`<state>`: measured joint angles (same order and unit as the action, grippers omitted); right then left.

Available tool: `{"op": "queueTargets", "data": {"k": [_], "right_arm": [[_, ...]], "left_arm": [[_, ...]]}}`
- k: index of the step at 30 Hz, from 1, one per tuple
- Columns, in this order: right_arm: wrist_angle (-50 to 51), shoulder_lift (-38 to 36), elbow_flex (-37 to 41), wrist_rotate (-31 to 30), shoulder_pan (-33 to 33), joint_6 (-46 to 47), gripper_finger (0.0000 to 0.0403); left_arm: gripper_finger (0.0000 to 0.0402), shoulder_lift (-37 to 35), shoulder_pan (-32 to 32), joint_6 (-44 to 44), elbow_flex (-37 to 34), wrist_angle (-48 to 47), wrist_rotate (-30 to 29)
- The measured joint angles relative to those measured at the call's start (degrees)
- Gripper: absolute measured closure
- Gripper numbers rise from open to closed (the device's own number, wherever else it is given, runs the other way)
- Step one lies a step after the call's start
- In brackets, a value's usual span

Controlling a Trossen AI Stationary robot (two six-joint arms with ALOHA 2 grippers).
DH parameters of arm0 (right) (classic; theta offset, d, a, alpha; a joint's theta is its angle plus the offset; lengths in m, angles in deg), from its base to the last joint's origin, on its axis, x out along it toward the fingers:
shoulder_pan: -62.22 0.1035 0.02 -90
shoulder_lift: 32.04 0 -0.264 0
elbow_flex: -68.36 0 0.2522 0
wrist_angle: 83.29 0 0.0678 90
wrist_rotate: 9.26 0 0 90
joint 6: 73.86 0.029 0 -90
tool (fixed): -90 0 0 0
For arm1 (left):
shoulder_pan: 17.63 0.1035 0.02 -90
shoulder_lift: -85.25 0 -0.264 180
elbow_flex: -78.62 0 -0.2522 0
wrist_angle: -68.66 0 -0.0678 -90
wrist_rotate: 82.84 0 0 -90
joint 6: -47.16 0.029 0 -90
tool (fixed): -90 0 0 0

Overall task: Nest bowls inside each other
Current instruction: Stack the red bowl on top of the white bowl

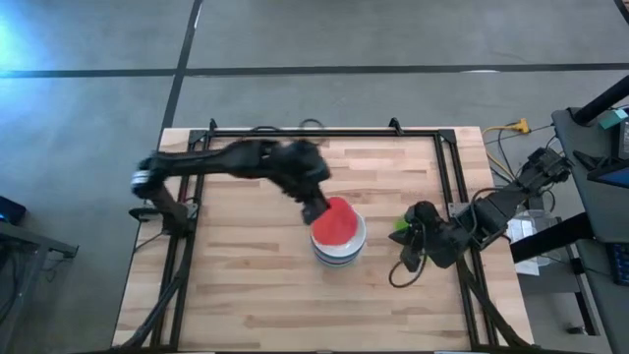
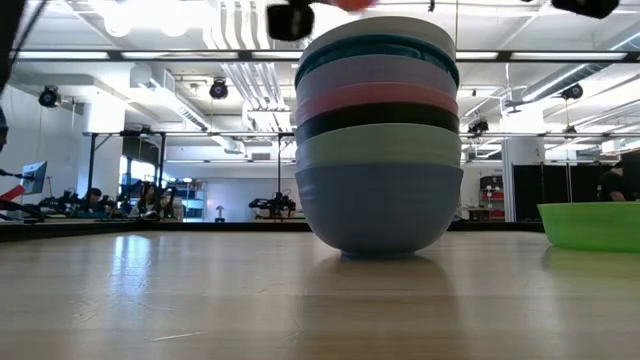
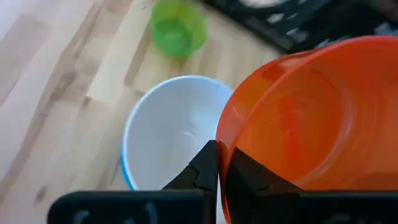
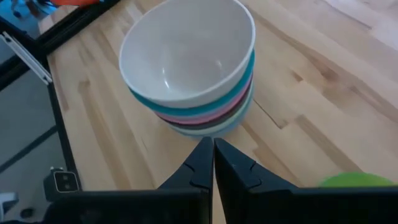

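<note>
A stack of nested bowls (image 2: 378, 150) stands on its blue bottom bowl at mid-table, with mint green, black, pink, lavender and teal bowls above it and the white bowl (image 3: 171, 134) on top. My left gripper (image 3: 219, 167) hovers just over the stack (image 1: 339, 248), shut on the red bowl (image 1: 336, 224). A lime green bowl (image 1: 401, 228) sits upright on the table to the stack's right. My right gripper (image 4: 213, 163) waits beside the lime green bowl (image 4: 356, 180) with its fingers shut on nothing, pointing toward the stack (image 4: 189, 68). My left gripper pinches the red bowl's rim (image 3: 222, 146) on the side toward the table's far left, one finger inside the bowl and one outside. The fingers slant down from the far left. The bowl is lifted clear and tilted, partly over the white bowl's opening.
Black rails (image 1: 447, 167) frame the wooden table top. Bare wood lies to the left of and in front of the stack. A yellow cable and equipment (image 1: 511, 128) lie past the right edge. The room with lights and stands shows beyond the far edge.
</note>
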<state>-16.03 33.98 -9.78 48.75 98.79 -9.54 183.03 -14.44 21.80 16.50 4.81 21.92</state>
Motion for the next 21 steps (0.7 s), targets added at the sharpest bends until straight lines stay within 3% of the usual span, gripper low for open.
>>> {"op": "queueTargets", "data": {"k": [6, 10, 15, 21], "right_arm": [[5.2, 0.0, 0.1, -4.5, 5.5, 5.2, 0.0394], [9.1, 0.0, 0.1, -4.7, 7.7, 7.8, 0.0394], [10.3, 0.0, 0.3, -5.6, 9.7, 9.4, 0.0394], [10.6, 0.0, 0.5, -5.7, 11.0, 9.3, 0.0394]], "left_arm": [[0.0401, 14.1, 0.3, 3.7, 17.5, -13.6, 0.3], [0.0401, 21.0, 0.3, 3.7, 24.9, -19.5, 0.1], [0.0402, 26.2, 0.4, 3.6, 28.7, -26.1, -2.8], [0.0402, 27.4, 0.3, 3.3, 28.3, -30.0, -7.0]]}}
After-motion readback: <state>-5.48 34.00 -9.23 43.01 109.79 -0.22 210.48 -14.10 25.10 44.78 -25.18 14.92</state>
